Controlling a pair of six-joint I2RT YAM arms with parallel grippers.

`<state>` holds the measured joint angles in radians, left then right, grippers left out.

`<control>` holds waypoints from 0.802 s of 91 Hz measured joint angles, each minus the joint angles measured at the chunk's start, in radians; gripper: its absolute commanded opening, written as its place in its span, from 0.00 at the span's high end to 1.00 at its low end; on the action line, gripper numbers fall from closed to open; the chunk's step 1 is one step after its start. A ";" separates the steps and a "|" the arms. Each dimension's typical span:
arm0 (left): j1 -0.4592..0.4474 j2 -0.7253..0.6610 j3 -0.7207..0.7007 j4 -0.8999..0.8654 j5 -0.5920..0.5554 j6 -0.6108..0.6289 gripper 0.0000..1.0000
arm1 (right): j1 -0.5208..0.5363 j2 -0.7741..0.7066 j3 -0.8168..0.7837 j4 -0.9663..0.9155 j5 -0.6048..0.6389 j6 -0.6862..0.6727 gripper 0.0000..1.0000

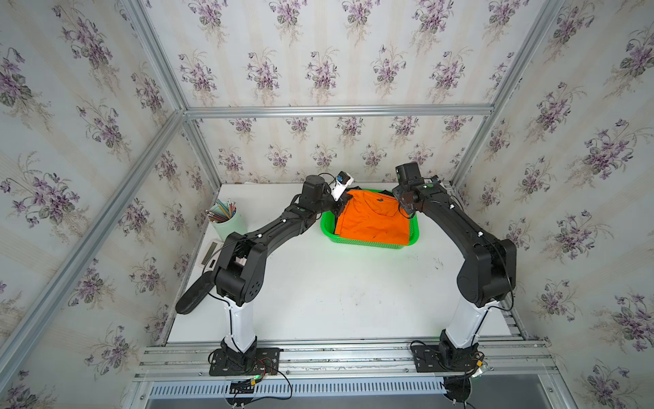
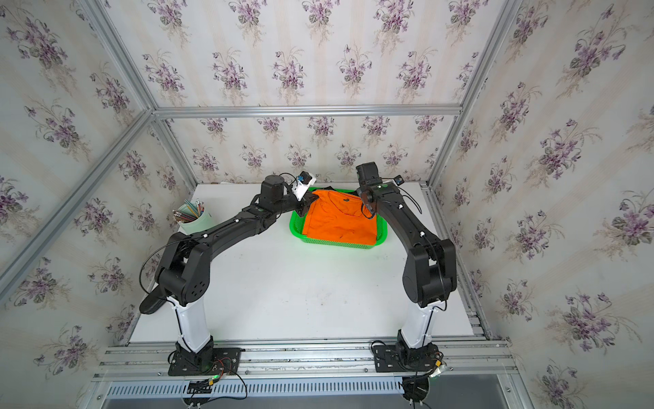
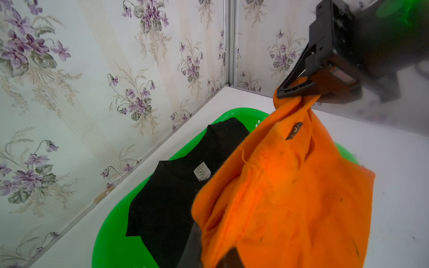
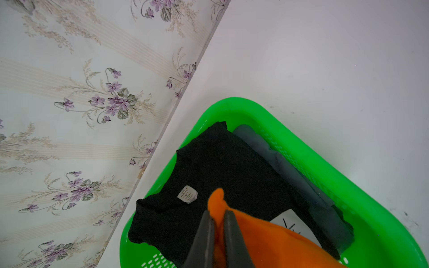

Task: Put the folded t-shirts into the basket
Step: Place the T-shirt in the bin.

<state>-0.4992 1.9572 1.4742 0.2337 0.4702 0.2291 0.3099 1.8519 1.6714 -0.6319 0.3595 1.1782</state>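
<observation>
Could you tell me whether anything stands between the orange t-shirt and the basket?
Nothing visible does: the orange t-shirt hangs over the basket, above the black tee and grey tee already inside.

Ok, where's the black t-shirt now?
Right wrist view: the black t-shirt lies in the green basket at the far edge of the table, on the grey t-shirt, under the orange t-shirt.

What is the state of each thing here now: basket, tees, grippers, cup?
basket: upright, two tees inside.
black tee: folded, in basket.
grey tee: folded, partly under black tee.
orange tee: gripped at two corners, draped over basket.
left gripper: shut on orange tee.
right gripper: shut on orange tee.
cup: upright, holds pencils.
</observation>
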 measured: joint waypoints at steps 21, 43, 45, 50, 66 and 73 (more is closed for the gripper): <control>0.005 0.061 0.014 0.025 0.000 -0.050 1.00 | -0.003 0.076 0.052 -0.017 -0.001 0.003 1.00; 0.011 0.108 0.010 0.046 0.000 -0.103 1.00 | -0.003 0.135 0.054 -0.023 -0.010 0.008 1.00; 0.011 0.112 0.010 0.047 0.000 -0.106 1.00 | -0.003 0.140 0.054 -0.023 -0.011 0.009 1.00; 0.012 0.124 0.019 0.043 -0.003 -0.116 1.00 | -0.003 0.152 0.054 -0.023 -0.012 0.019 1.00; 0.017 0.177 0.125 -0.002 -0.035 -0.138 1.00 | -0.007 0.175 0.092 -0.024 -0.009 0.030 1.00; 0.019 0.201 0.180 -0.035 -0.056 -0.151 1.00 | -0.011 0.188 0.120 -0.021 -0.008 0.031 0.92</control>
<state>-0.4797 2.1586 1.6539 0.1982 0.4137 0.0784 0.2993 2.0403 1.7916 -0.6525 0.3515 1.2091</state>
